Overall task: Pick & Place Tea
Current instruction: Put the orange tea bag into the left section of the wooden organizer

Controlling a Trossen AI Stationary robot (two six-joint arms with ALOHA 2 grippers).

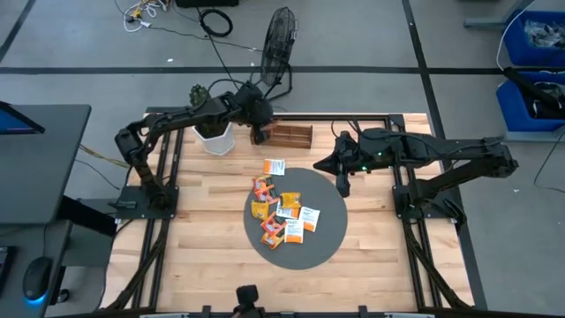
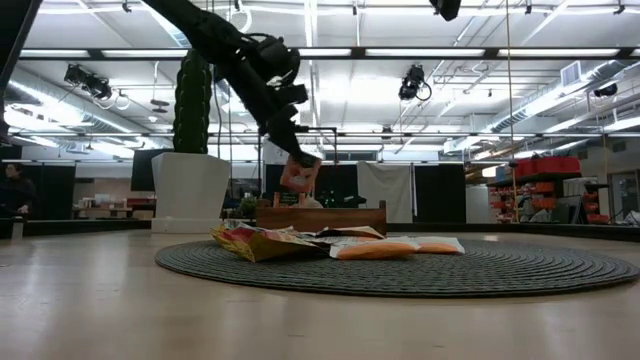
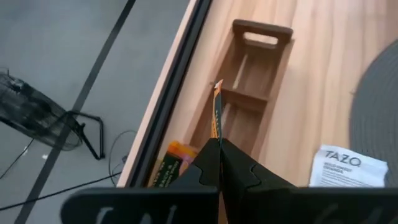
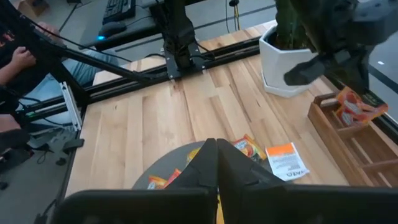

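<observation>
Tea sachet [image 2: 299, 174] is hanging clamped in our left gripper [image 1: 257, 132] above the wooden tray [image 1: 291, 137]; we're lowering at a tilt (right gripper [image 1: 341, 184] closed, waiting).

The tabletop [image 1: 203, 221] is pale, smooth wood planks. The grey disc [image 2: 500, 272] looks woven and matt, its surface ribbed. The tea sachets [image 1: 284, 216] are printed paper; the tray [image 3: 252, 93] is brown wood.

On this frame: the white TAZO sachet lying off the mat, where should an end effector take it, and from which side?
The white TAZO sachet lies flat on the table beside the grey mat. Probably best from straight above, pinching an exposed edge.
</observation>
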